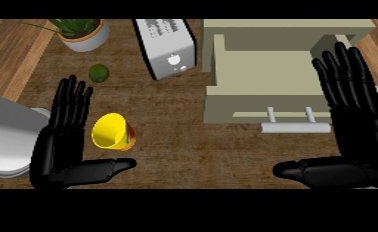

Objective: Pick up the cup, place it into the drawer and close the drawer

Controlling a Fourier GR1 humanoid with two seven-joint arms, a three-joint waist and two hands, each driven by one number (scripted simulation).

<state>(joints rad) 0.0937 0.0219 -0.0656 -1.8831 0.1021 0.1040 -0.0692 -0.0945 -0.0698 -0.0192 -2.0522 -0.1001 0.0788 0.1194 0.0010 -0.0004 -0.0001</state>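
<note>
The left robot hand (56, 145) is spread wide, fingers straight and thumb stuck out sideways, holding nothing. It lies far left of the drawer (238, 107), palm turned toward the cup (112, 132), which sits in the crook between fingers and thumb. I judge this to be a hand set up for a grasp that has not yet begun; whether it touches the cup I cannot tell. The right robot hand (353, 126) is just as open and empty, fingers lying over the drawer's right edge, thumb pointing toward the handle (295, 126). It seems parked there so it can push the drawer shut later.

The drawer stands pulled out with nothing visible inside, ready to receive the cup.

The cup stands on the desk (192, 151), well left of the drawer. It is bright yellow, standing upright, its round mouth facing up, with a red and green patch on its outer wall. Standing upright, it could tip over if nudged.
</note>
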